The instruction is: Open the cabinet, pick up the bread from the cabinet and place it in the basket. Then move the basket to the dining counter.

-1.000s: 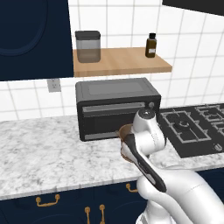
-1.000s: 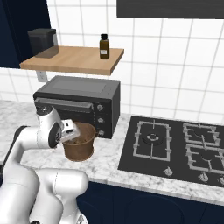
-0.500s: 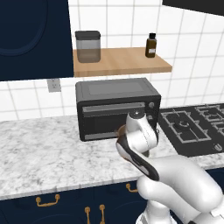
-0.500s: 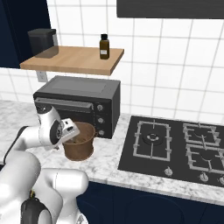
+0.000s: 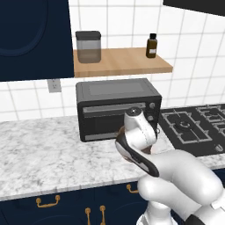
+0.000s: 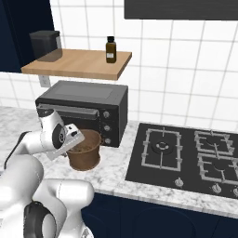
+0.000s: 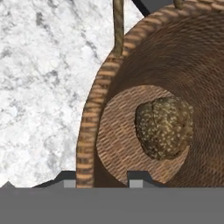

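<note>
Jaws (image 7: 103, 181) are open astride the basket (image 6: 85, 149) rim, one tip outside the wall and one inside. The basket sits on the marble surface (image 5: 39, 149) right in front of the black toaster oven (image 6: 83, 110), back from the front edge. The bread (image 7: 164, 127) lies on the basket's woven bottom.

Basket (image 7: 131, 87) woven wicker, rough, matt brown. Bread (image 7: 164, 127) coarse, speckled crust. Tabletop (image 7: 43, 78) polished white-grey marble. Shelf (image 5: 121, 63) smooth light wood. Oven (image 5: 116, 105) matt black metal. Bottle (image 6: 110, 49) glossy brown glass.
</note>
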Robot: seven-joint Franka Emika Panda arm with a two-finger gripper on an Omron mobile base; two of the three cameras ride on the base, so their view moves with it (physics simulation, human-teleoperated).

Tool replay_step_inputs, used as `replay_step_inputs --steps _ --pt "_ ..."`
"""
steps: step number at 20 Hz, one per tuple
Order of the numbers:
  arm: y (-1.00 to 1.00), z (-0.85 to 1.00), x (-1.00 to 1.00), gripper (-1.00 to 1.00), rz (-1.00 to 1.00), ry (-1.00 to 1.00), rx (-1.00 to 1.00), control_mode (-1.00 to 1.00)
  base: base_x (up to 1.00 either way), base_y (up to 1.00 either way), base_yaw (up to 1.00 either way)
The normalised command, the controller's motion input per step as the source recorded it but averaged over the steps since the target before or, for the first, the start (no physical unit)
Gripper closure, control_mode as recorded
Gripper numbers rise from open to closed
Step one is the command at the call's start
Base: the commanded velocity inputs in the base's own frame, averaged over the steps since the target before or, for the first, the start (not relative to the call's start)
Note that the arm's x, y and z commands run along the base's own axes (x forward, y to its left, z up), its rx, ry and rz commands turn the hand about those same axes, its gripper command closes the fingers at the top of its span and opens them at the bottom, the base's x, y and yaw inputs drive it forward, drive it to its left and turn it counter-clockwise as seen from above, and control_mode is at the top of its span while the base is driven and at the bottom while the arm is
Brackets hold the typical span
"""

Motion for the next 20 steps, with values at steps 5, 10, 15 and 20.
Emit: replay_step_inputs --steps 5,10,15,20 --pt "-0.52 0.01 -0.40 1.00 0.06 0.00 0.00 -1.00 0.00 0.00 0.00" --pt "-0.08 0.51 -0.15 1.00 0.10 -0.02 0.00 -1.00 0.00 0.00 0.00" --pt "0.06 0.82 -0.72 1.00 0.14 -0.09 -0.02 -1.00 0.00 0.00 0.00" --pt "0.02 0.96 -0.52 1.00 0.08 -0.02 0.00 -1.00 0.00 0.00 0.00"
